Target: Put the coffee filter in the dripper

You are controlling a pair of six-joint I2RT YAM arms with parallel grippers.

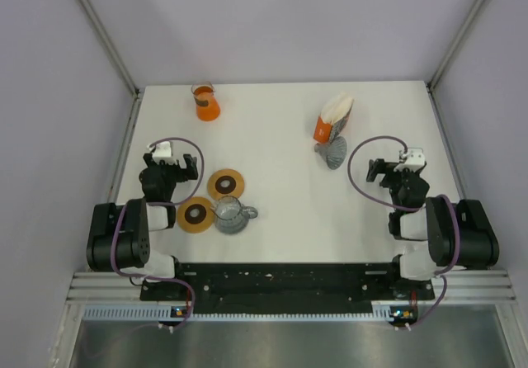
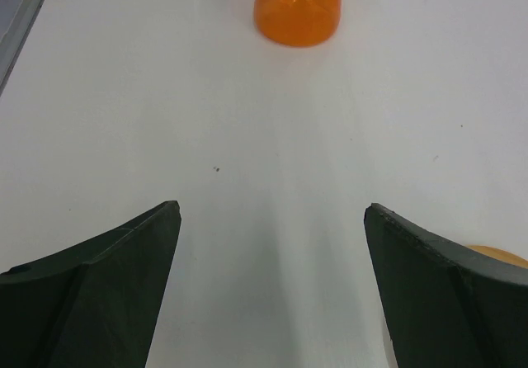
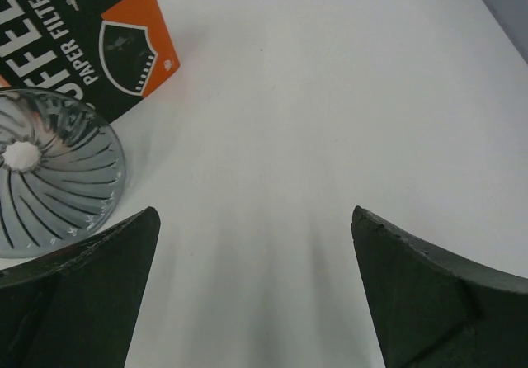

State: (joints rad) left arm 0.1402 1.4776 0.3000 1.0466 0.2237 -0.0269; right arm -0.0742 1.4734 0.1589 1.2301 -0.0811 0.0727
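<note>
The clear ribbed dripper (image 3: 58, 170) lies on its side just beside the orange filter pack (image 3: 99, 46), and both jaws stand wide open, empty.

Both arms share one build: bulky black rounded housings joined by white shells at the near joints. The left arm (image 1: 130, 238) carries a purple cable (image 1: 201, 166) that loops wide from its wrist back toward the shoulder, and the right arm (image 1: 452, 234) has a matching purple loop (image 1: 350, 170). A small white block tops each wrist. The left gripper (image 2: 272, 211) has matte, near-black fingers (image 2: 107, 285), wedge-shaped with faint moulded edge lines. The right gripper (image 3: 256, 215) looks the same.
</note>
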